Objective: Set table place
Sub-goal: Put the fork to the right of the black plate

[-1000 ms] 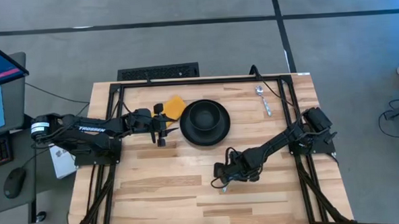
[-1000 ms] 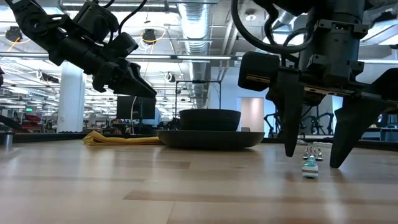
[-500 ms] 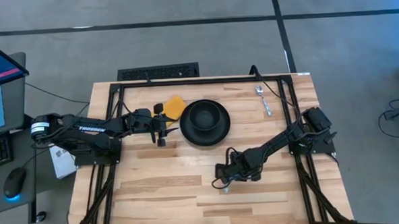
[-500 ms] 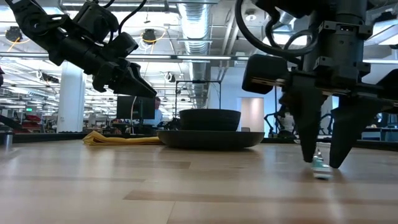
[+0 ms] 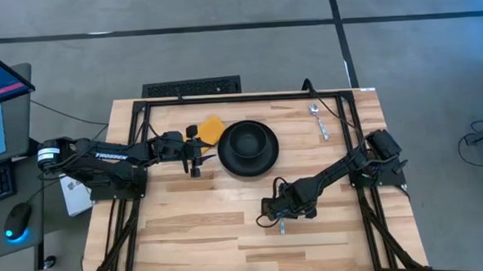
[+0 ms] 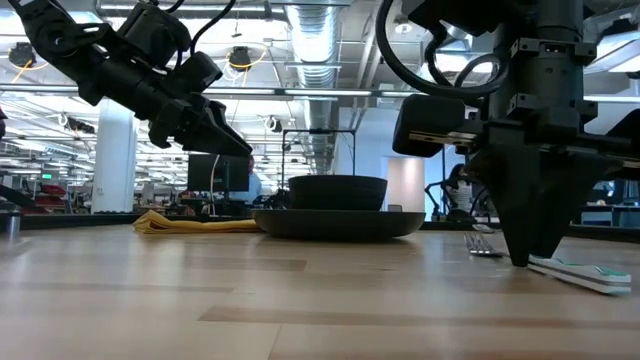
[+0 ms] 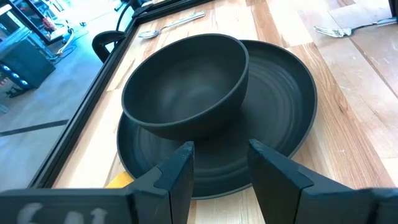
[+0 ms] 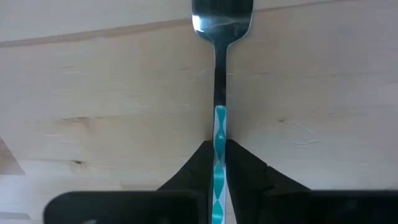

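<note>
A black bowl (image 5: pixel 247 141) sits in a round black plate (image 5: pixel 248 163) on the table (image 5: pixel 196 227), at its far middle. A yellow-orange cloth (image 5: pixel 212 129) lies just left of the plate, partly under its rim. A silvery spoon (image 5: pixel 318 120) lies at the far right. A fork (image 8: pixel 221 25) with a teal-and-white handle lies nearer the front, right of centre. My right gripper (image 5: pixel 279 219) stands over it, shut on it. My left gripper (image 7: pixel 219 163) hovers open beside the plate's left rim, above the tabletop. My right gripper pinches the fork's teal-and-white handle (image 8: pixel 219 134) between its two fingers (image 8: pixel 244 167). The fingers point down from above and stand one on each side of the handle, across it. The fork lies flat on the table, its handle end (image 6: pixel 580 272) and tines (image 6: pixel 482 246) sticking out to either side.
The black metal frame (image 5: pixel 248 97) runs along the table's edges. Bare wood lies in front of the plate and across the near half of the table. A monitor, keyboard and mouse (image 5: pixel 16 220) stand off the table's left side.
My right gripper has shut its fingers on the fork's handle while staying over the same spot. As they closed, the fork swung about on the table; it now lies slantwise in the low view, where before it pointed at the camera.
</note>
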`<action>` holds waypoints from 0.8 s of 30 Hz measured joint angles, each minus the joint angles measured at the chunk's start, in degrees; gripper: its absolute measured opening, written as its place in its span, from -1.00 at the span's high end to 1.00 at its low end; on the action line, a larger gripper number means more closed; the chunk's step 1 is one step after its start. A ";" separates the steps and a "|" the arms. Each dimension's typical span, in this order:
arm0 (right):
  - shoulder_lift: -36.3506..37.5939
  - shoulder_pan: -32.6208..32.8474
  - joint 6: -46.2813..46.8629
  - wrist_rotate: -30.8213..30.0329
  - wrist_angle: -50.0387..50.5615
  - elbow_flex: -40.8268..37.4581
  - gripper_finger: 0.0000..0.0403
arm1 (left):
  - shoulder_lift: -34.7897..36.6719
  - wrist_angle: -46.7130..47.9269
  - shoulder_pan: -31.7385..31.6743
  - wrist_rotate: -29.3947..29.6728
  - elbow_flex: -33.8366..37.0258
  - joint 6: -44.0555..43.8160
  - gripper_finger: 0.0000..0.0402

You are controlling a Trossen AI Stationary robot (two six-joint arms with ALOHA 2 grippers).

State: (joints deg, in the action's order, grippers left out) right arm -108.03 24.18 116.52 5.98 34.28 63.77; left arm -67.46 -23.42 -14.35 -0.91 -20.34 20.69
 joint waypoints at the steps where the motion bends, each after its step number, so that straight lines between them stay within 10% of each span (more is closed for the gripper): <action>1: 0.00 0.00 0.00 0.03 0.01 0.00 0.72 | 0.00 0.00 0.00 0.00 0.00 0.00 0.31; 24: -0.04 -1.79 -10.48 0.59 -1.05 -0.17 0.73 | 0.00 0.00 0.00 0.00 0.00 -0.16 0.31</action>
State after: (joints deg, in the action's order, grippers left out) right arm -108.07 22.39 106.04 6.57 33.23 63.59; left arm -67.46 -23.42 -14.35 -0.91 -20.34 20.53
